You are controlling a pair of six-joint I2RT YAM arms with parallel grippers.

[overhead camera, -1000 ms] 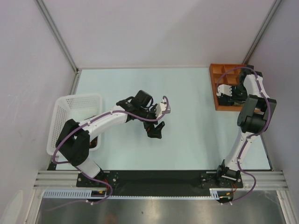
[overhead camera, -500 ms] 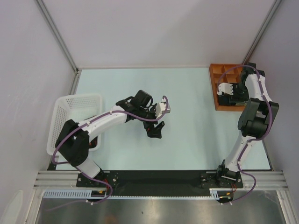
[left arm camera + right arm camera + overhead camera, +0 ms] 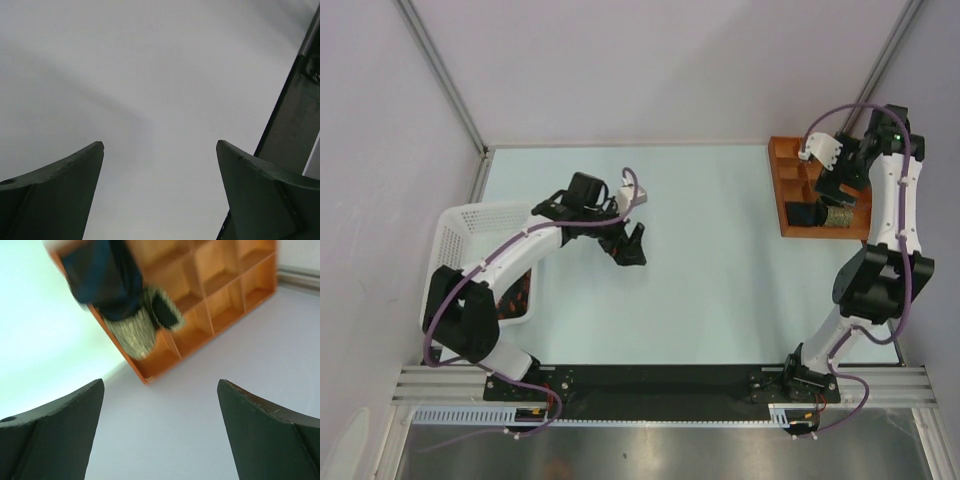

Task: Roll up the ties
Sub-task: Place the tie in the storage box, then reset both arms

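Left gripper [image 3: 160,148] and right gripper [image 3: 160,389] are held wide open, empty; black tie [image 3: 102,282] and olive tie [image 3: 134,335] are seen rolled in tray [image 3: 227,297].

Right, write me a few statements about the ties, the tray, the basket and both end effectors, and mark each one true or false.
1. The olive-tan speckled fabric tie sits rolled in the orange compartment tray. True.
2. The right end effector is shut on the black fabric tie. False: it is open and empty, and the black fabric tie lies in the tray beside the olive-tan one.
3. The left end effector is open with nothing between its fingers. True.
4. The white mesh basket stands at the table's right edge. False: it stands at the left edge, by the left arm.
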